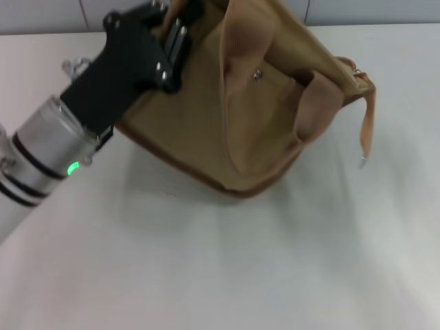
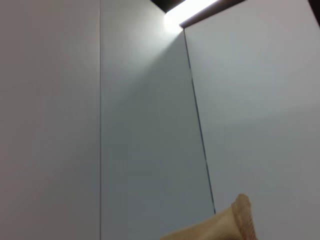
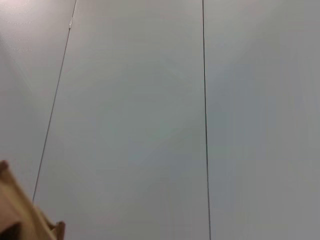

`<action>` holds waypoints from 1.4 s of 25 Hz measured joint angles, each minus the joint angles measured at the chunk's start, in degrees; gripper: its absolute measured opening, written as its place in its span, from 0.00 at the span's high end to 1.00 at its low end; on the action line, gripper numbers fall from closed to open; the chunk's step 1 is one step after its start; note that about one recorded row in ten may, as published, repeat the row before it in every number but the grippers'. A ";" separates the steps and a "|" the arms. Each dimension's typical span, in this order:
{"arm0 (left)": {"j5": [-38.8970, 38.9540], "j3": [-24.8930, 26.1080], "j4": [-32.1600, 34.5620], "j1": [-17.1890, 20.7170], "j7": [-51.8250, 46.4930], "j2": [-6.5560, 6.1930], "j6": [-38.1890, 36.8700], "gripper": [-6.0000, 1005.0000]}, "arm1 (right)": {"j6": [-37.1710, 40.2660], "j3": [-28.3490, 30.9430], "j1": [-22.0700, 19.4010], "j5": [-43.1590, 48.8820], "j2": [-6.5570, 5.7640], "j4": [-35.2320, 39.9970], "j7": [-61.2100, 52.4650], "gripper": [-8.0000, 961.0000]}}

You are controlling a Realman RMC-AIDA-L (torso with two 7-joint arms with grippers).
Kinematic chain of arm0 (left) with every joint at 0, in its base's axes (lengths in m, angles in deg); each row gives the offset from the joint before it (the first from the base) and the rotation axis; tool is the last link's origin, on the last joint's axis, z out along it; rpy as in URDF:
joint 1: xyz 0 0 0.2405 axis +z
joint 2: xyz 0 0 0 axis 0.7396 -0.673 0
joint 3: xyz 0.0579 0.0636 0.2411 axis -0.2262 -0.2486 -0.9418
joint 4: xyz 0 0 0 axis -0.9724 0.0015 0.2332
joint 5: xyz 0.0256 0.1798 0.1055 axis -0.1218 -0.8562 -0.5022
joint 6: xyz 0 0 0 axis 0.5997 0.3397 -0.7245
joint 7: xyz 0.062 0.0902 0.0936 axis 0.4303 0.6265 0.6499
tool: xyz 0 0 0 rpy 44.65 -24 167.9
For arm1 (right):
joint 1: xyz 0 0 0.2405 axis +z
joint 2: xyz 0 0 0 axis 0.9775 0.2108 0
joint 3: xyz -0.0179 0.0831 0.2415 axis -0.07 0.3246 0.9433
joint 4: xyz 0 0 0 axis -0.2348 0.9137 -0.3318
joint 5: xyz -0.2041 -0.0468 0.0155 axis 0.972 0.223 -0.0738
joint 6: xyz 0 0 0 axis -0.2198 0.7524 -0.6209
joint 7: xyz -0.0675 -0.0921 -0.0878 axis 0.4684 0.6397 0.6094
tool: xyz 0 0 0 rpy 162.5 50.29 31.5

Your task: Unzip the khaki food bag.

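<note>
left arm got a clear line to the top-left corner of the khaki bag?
Probably yes. The left gripper is already at that upper corner of the khaki food bag, with nothing visible between them. Its fingertips run out of view.

White bench (image 1: 227,268), plain matte surface, soft shadow on it near the middle. Far edge of the bench meets a light grey panelled wall (image 1: 55,14); 2 thin vertical seams show there, one toward the far left corner, one toward the far right. Left wrist view: same wall panels (image 2: 140,130), 2 seams, bright light strip (image 2: 192,7) at the top. Right wrist view: wall panels (image 3: 135,115), 2 dark seams.
</note>
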 joint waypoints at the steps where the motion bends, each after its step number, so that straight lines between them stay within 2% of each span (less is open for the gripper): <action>1: -0.11 -0.06 -2.02 1.23 2.50 0.00 0.06 0.86 | -0.06 -0.09 0.26 0.03 -0.05 0.03 -0.19 0.62; 4: -0.19 -0.07 -3.24 3.32 4.74 0.00 0.03 0.86 | -0.10 -0.30 0.52 0.18 -0.05 0.03 -0.23 0.51; 6: -1.29 -0.06 -2.56 7.17 5.48 -0.02 0.47 0.86 | -0.33 -0.46 1.01 0.31 -0.05 0.17 -0.28 0.49; 7: -1.29 -0.06 -2.56 7.17 5.48 -0.02 0.47 0.86 | -0.33 -0.46 1.01 0.31 -0.05 0.17 -0.28 0.49; 9: -2.62 -0.09 -1.31 9.94 5.02 -0.06 1.03 0.86 | -0.57 -0.50 1.27 0.35 -0.04 0.20 -0.31 0.48; 11: -3.29 0.11 0.79 14.15 3.65 -0.09 0.96 0.85 | -0.69 -0.55 1.70 0.49 -0.02 0.20 -0.34 0.46; 17: -3.98 -0.73 4.47 18.25 1.28 -0.50 0.41 0.85 | -0.73 -0.59 2.07 0.59 -0.02 0.20 -0.65 0.46; 23: -4.63 -0.91 10.86 22.93 -3.77 -0.81 -3.28 0.71 | 0.51 -0.57 2.25 0.63 -0.02 0.20 -1.16 0.45; 27: -4.40 0.57 14.41 27.00 -4.39 -1.12 -7.13 0.62 | 1.80 -0.54 2.52 0.63 -0.07 1.90 -6.20 0.45; 28: -4.40 1.01 15.44 28.07 -4.40 -1.17 -8.05 0.55 | 2.09 -0.54 2.53 0.64 -0.07 2.90 -8.42 0.45; 30: -4.39 1.79 17.06 29.87 -4.69 -1.31 -9.71 0.41 | 2.79 -0.59 2.57 0.97 -0.09 4.56 -12.73 0.38; 33: -4.47 3.69 18.64 31.91 -6.63 -1.89 -11.80 0.30 | 4.31 -0.68 2.81 4.78 -0.10 8.88 -20.57 0.28; 35: -5.52 2.66 20.44 32.67 -9.25 -2.68 -12.68 0.22 | 5.84 -1.01 3.61 10.91 -0.12 14.07 -27.09 0.23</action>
